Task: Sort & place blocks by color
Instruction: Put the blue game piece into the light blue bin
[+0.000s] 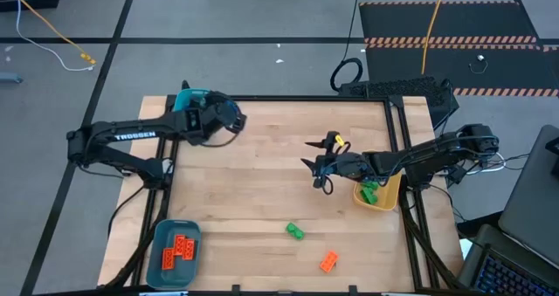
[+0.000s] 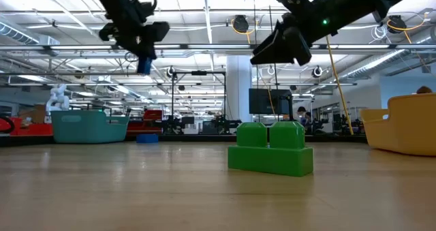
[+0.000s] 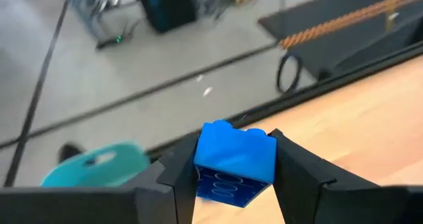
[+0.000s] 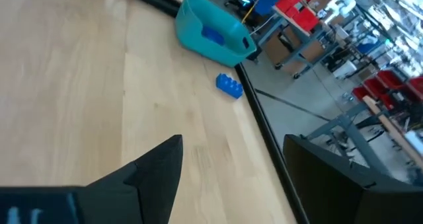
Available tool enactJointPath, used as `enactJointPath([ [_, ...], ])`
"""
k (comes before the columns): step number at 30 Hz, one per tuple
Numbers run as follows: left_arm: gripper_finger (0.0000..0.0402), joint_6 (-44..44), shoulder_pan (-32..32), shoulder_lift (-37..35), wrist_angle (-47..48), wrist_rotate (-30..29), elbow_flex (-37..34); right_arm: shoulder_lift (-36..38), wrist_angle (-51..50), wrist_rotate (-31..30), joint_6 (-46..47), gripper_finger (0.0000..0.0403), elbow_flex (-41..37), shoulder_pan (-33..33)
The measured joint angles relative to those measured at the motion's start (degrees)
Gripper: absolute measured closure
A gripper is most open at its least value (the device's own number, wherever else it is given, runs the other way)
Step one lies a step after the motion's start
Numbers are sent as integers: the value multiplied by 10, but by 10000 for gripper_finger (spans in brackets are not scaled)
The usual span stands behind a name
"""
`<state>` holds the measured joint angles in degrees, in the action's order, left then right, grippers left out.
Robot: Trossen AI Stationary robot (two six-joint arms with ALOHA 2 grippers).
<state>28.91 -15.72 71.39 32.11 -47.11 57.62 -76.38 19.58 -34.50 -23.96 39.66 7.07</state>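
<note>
My left gripper [image 1: 220, 121] hangs high above the table's far left part, next to the far teal bin [image 1: 187, 98], and is shut on a blue block [image 3: 234, 161] that also shows in the low view [image 2: 144, 64]. My right gripper [image 1: 317, 162] hovers open over the table's middle right, holding nothing [image 4: 231, 178]. A green block [image 1: 294, 231] and an orange block [image 1: 328, 261] lie flat on the table near its near edge. Another blue block [image 4: 229, 85] lies on the table beside the far teal bin [image 4: 211, 29], which holds a blue block. My left gripper pinches the blue block by its two opposite side walls [image 3: 201, 159] between its two fingers. The fingers point mostly sideways. The block is lifted clear of the table, tilted, with its studs facing away from the wrist camera.
A near-left teal bin [image 1: 166, 263] holds several orange blocks. A yellow-orange bin [image 1: 390, 194] at the right edge holds green blocks, under my right arm. Bare wood lies between the arms. A black rail frames the table [image 1: 397, 139].
</note>
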Motion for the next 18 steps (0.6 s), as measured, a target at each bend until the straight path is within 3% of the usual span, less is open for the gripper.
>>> enactJointPath([
  [7,251,88,-58,1,153,14,0,32,28,1,-24,149,-24,0],
  [18,241,136,-120,2,255,26,0,126,115,2,-46,149,-95,0],
])
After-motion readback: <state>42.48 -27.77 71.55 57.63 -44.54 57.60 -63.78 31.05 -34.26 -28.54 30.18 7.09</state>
